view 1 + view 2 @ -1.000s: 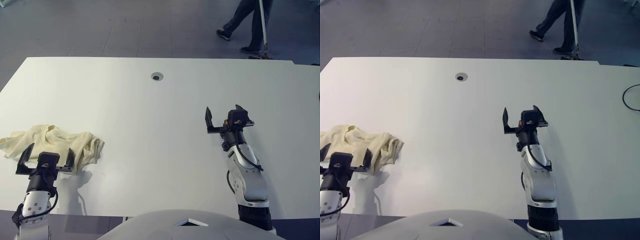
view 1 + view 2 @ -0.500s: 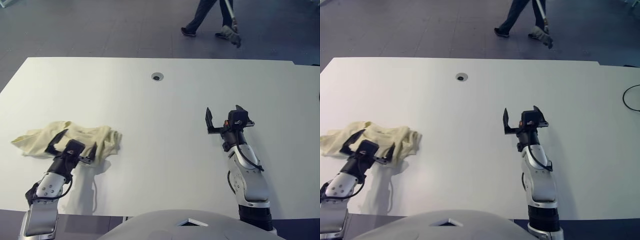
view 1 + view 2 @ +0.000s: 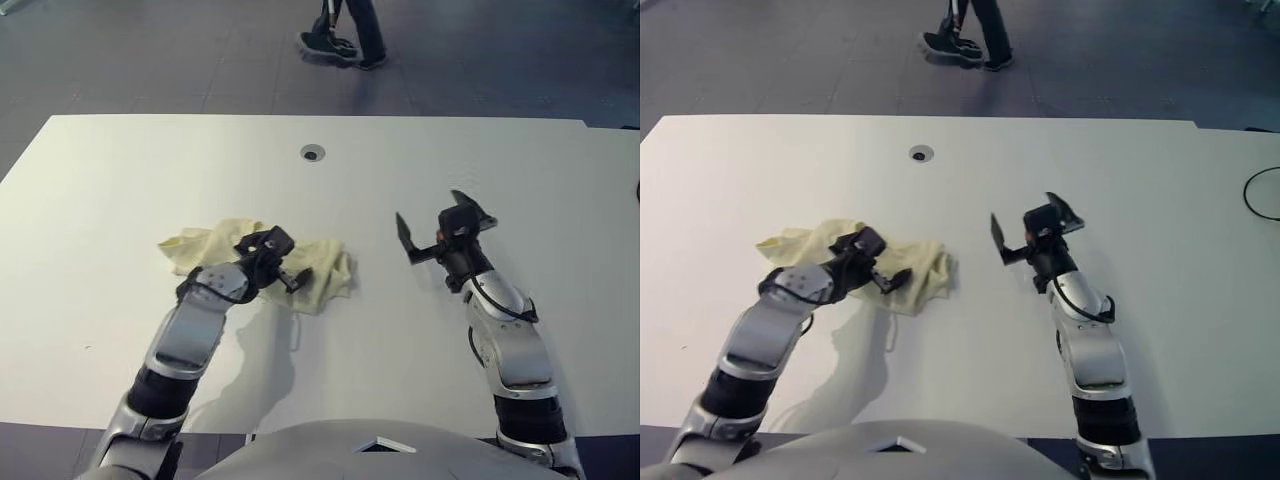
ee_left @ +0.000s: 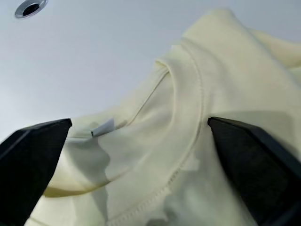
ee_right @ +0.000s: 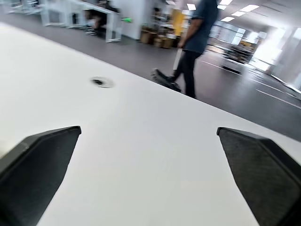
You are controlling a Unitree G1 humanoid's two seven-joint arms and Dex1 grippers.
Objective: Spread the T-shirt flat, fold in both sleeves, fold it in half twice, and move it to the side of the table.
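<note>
The crumpled pale-yellow T-shirt (image 3: 325,272) is lying bunched near the middle of the white worktop (image 3: 120,170). The left gripper (image 3: 272,258) is sitting over its collar (image 4: 188,117), jaws spread wide with cloth between them, forearm stretching low across the worktop. The right gripper (image 3: 437,228) is hanging near the shirt, jaws likewise spread, holding nothing.

Pale yellow T-shirt (image 3: 325,265), plain white table (image 3: 150,170), black left claw (image 3: 280,262) and black right claw (image 3: 428,208)
</note>
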